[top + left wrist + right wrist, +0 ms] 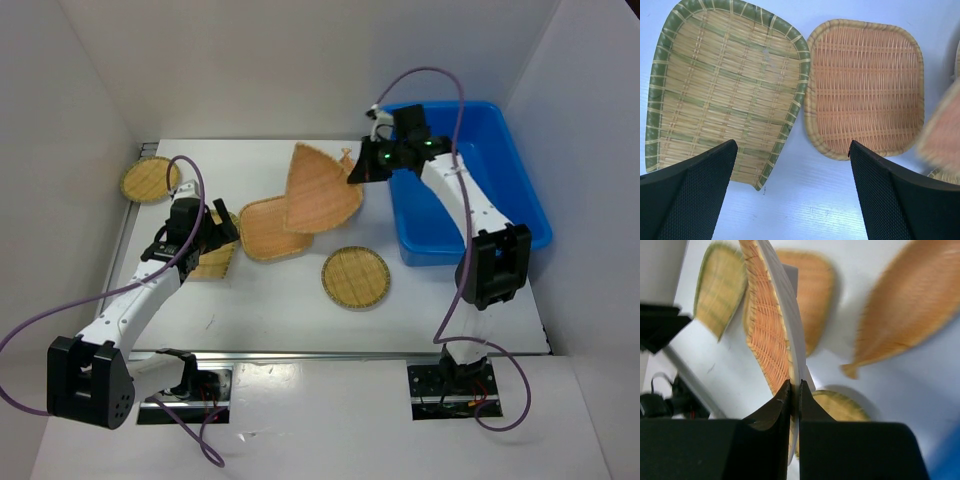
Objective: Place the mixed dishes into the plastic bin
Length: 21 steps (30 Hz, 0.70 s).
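Observation:
My right gripper (362,170) (795,390) is shut on the rim of a tan fan-shaped tray (318,190) (772,330), holding it tilted above the table just left of the blue plastic bin (470,190). A pointed leaf tray (910,305) lies beneath it; in the top view only its tip (348,159) shows. My left gripper (215,235) (792,165) hangs open over the gap between a green-rimmed fan tray (725,85) (212,260) and a rounded-square tray (865,90) (265,230). One round tray (355,277) (840,407) lies mid-table, another (150,180) at the far left.
White walls close in the table (260,310) at the back and on both sides. The bin stands against the right wall. The purple cables of both arms loop above the table. The held tray shows as a blur (945,130) at the right edge of the left wrist view.

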{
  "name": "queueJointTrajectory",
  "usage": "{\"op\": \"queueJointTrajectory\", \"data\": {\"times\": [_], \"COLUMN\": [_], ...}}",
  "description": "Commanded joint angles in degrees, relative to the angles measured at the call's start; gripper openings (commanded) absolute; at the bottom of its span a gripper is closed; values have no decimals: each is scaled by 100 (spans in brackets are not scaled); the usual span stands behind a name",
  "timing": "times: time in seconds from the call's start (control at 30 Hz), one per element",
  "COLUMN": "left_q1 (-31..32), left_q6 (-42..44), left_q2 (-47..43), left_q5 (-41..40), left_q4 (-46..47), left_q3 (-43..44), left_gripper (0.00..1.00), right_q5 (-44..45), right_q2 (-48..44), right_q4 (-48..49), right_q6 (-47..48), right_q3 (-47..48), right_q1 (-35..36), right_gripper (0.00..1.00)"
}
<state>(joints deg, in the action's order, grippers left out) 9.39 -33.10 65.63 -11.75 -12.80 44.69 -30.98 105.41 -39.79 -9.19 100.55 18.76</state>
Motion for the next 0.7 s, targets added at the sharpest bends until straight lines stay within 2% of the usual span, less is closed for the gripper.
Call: {"op": "queueJointTrajectory", "data": {"times": [0.0,0.3,0.5,0.67], "left_q1": [-42,-42,-42,-42], "left_q6": [76,-30,-30,-30], "left_q2": [29,29,-23,-23], "left_q5": [59,226,226,226], "left_q4": [207,312,313,313], "left_q3": [-4,-109,-109,-109], "left_gripper": [100,100,100,100], "right_q5": [-189,-276,-277,74], "right_q2": [-556,-899,-952,-952], "right_q4": [138,252,376,376], "right_q6": [-205,-460,-575,-637], "right_q3": [456,562,509,509], "right_q1": [-846,-2603,-3317,-3923], "right_gripper": [1,1,1,1]}}
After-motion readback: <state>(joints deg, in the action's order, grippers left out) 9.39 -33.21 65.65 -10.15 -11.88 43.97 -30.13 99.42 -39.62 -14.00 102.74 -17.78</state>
